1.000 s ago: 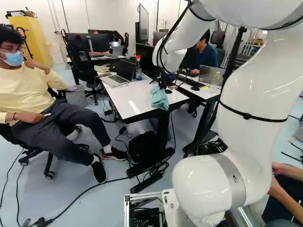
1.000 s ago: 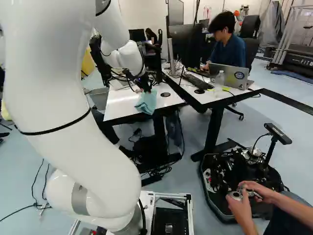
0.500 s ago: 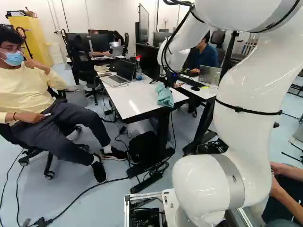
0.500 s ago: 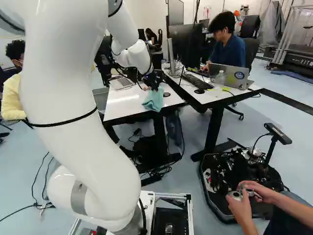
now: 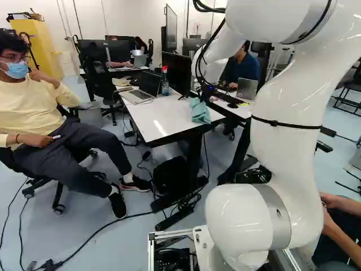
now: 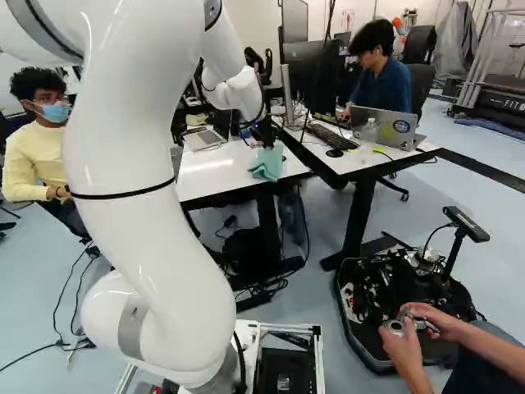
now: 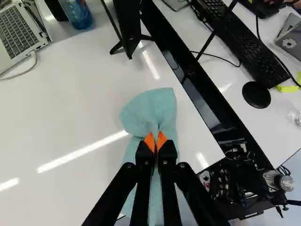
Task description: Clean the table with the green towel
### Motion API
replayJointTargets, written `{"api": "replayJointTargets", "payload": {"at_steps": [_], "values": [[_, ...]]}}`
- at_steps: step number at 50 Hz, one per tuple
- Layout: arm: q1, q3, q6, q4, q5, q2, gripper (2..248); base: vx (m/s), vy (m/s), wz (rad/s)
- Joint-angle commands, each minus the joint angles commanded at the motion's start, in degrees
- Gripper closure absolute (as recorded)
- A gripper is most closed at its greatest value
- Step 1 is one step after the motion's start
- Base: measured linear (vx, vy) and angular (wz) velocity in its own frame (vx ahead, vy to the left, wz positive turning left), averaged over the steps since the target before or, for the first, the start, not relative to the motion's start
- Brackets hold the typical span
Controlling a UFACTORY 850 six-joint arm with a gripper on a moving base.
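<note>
Pincer in the wrist view: a fold of the towel point(image 7: 149, 110) is pinched between the two orange pads of the pincer point(image 7: 155, 141), with cloth fanned out ahead of the fingertips and a tail running back under them.
Counter in the wrist view: the white top point(image 7: 61, 113) should be wiped in slow, overlapping strokes, with the fanned part kept flat and the pads kept off the surface.
Black stand in the wrist view: its feet point(image 7: 130, 30) are set on the far side of the towel, so far strokes should be ended short of them.
Towel in the left base view: it is held at the near right corner of the counter; the wide bare part to the left would best be covered by strokes along the near edge, then farther in.
Laptop in the left base view: the laptop point(image 5: 135, 96) and the bottle point(image 5: 165, 87) are placed at the far left and should be skirted.
Near edge in the right base view: the towel is seen close to it; whether it is pressed down cannot be told. Light, even pressure is called for, lest cloth be snagged on the edge.
</note>
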Motion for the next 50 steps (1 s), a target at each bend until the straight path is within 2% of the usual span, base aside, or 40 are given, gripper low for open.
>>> {"api": "replayJointTargets", "payload": {"at_steps": [22, 41, 42, 46, 47, 50], "values": [[-0.97, -4.74, 0.00, 0.00, 0.00, -3.90, 222, 0.000, 0.000, 0.000], [-1.07, -5.32, 0.00, 0.00, 0.00, -4.37, 217, 0.000, 0.000, 0.000], [-1.07, -5.32, 0.00, 0.00, 0.00, -4.37, 187, 0.000, 0.000, 0.000], [-1.07, -5.32, 0.00, 0.00, 0.00, -4.37, 187, 0.000, 0.000, 0.000], [-1.07, -5.32, 0.00, 0.00, 0.00, -4.37, 153, 0.000, 0.000, 0.000], [-1.07, -5.32, 0.00, 0.00, 0.00, -4.37, 153, 0.000, 0.000, 0.000]]}}
